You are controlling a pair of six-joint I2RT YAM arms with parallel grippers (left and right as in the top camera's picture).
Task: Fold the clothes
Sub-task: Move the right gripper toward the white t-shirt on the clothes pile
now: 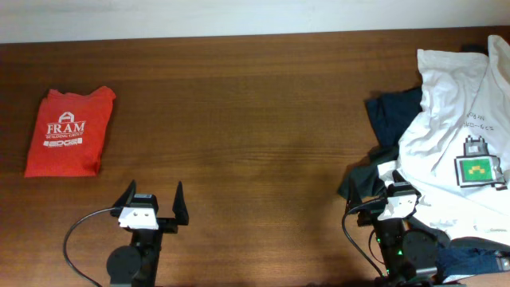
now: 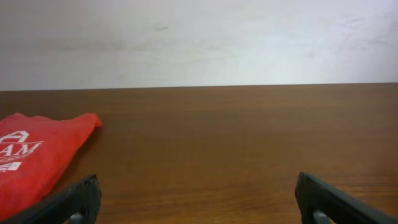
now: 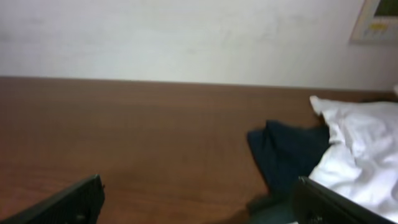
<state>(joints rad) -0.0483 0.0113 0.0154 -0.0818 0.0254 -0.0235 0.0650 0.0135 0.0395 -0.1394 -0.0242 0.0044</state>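
Observation:
A folded red T-shirt with white FRAM lettering [image 1: 70, 132] lies at the table's left; it also shows at the left of the left wrist view [image 2: 31, 158]. A pile of unfolded clothes sits at the right: a white T-shirt with a green print [image 1: 458, 127] over dark navy garments [image 1: 394, 115]. The right wrist view shows the white shirt [image 3: 364, 149] and the navy cloth [image 3: 289, 155]. My left gripper [image 1: 153, 198] is open and empty near the front edge. My right gripper [image 1: 374, 195] is open and empty at the pile's front left edge.
The brown wooden table [image 1: 255, 104] stretches between the red shirt and the pile. A white wall [image 2: 199, 37] stands behind the far edge. Black cables trail from both grippers.

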